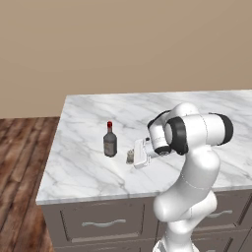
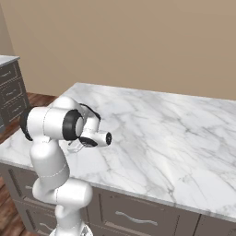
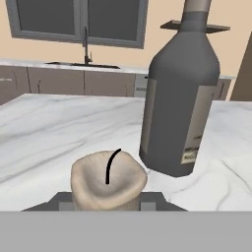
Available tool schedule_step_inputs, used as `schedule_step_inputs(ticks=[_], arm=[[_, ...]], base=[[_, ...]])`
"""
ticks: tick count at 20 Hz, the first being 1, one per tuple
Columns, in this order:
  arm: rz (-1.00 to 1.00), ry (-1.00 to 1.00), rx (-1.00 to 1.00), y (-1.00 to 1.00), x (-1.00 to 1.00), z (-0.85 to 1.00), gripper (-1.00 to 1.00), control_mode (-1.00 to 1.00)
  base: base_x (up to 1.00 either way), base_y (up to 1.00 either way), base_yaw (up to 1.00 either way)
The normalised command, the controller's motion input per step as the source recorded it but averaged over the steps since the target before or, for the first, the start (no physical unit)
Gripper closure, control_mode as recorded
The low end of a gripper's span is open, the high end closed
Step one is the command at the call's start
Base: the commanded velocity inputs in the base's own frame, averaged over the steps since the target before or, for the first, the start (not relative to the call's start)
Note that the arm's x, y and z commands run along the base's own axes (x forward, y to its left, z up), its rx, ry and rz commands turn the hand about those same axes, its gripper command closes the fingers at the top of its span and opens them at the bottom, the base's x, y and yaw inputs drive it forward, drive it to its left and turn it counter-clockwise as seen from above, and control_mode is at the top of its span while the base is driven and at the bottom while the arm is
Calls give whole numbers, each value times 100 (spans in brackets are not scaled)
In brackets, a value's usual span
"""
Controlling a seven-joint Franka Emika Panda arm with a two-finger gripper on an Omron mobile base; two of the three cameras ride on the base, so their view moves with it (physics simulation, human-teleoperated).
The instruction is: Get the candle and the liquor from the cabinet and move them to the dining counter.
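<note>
White grey-veined marble is spreading across the middle of the left base view, the top of the wide dining counter (image 1: 88, 170) over its taupe-grey drawers, and both of the task's things are sitting on it. The liquor (image 1: 110, 141), a small dark squarish glass bottle with a red cap and greyish label, is standing upright just left of centre in that view, well in from the edge, where it is not likely to be knocked off. Right beside it the robot's white two-finger gripper (image 1: 132, 158) is reaching in low and sideways, and the small beige-grey stubby candle (image 1: 130, 157) is sitting at its tips. In the hand view the candle (image 3: 109, 180) is filling the bottom centre, black wick curling up, wedged between the two dark finger tips, with the liquor (image 3: 178, 98) looming at upper right, near but apart from it. The jaws are pinching the candle from both sides, narrow because the thing is so small. It looks to be resting on the marble already, so by my reading this is the set-down, with only the release left. The low wrist is keeping the candle upright as it lands.
</note>
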Motion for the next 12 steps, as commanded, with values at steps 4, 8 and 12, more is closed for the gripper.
schedule_step_inputs(ticks=[4,8,12], arm=[[0,0,0,0,-6,-23,100,-100],[0,0,0,0,-11,-22,100,-100],[0,0,0,-2,-15,-24,100,-100]], base=[[0,0,0],[0,0,0],[0,0,0]])
